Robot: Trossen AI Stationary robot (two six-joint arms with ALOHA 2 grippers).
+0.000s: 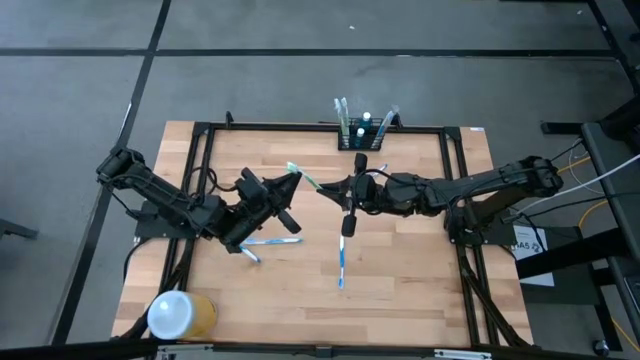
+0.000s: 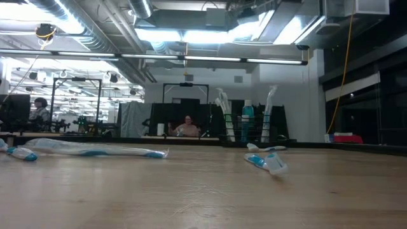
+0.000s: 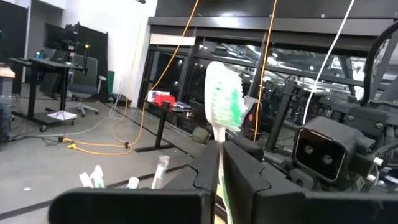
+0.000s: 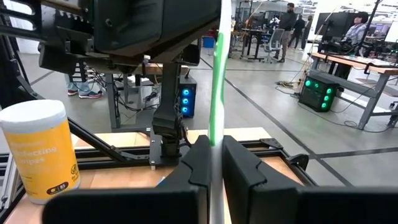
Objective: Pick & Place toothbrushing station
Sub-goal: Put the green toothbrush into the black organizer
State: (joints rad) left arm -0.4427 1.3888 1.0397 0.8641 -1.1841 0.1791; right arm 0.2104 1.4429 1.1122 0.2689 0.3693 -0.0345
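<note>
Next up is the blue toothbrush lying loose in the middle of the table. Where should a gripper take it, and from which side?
Probably grip the blue toothbrush mid-handle, coming straight down from above. It lies flat on the table, pointing roughly away from the rack, so set the fingers across its narrow width. Both the left gripper and the right gripper are busy with a green toothbrush.

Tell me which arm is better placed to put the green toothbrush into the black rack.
Probably left: the right pincer grips the toothbrush handle, the end that should go down into the rack; the left pincer holds the bristle end, out of the way.
</note>
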